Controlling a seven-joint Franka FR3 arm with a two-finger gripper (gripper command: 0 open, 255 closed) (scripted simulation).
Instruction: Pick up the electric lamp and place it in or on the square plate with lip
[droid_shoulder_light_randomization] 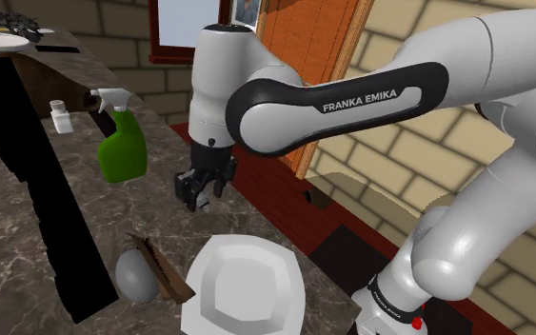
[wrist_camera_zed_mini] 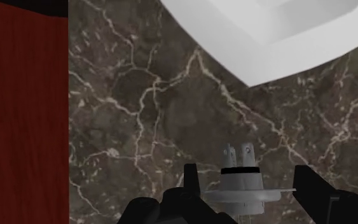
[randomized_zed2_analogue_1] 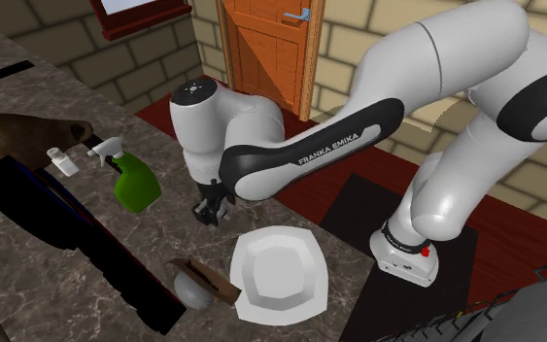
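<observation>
My black gripper (droid_shoulder_light_randomization: 199, 192) hangs just above the dark marble counter (droid_shoulder_light_randomization: 28, 276), a short way beyond the white square plate with a raised lip (droid_shoulder_light_randomization: 247, 285). In the wrist view the fingers (wrist_camera_zed_mini: 190, 184) clasp a small white electric lamp (wrist_camera_zed_mini: 241, 181); its pinned base points away from the hand, and the gripper (wrist_camera_zed_mini: 247, 186) is shut on it. A corner of the plate (wrist_camera_zed_mini: 285, 38) lies ahead of the lamp. From the second exterior view the gripper (randomized_zed2_analogue_1: 208, 209) stands up and to the left of the plate (randomized_zed2_analogue_1: 279, 274).
A green spray bottle (droid_shoulder_light_randomization: 121, 147) stands left of the gripper, with a small white bottle (droid_shoulder_light_randomization: 61, 116) beyond it. A grey rounded object (droid_shoulder_light_randomization: 137, 276) with a brown piece (droid_shoulder_light_randomization: 164, 269) lies left of the plate. A black area (droid_shoulder_light_randomization: 28, 190) cuts across the counter. The counter edge drops to red floor (wrist_camera_zed_mini: 21, 127).
</observation>
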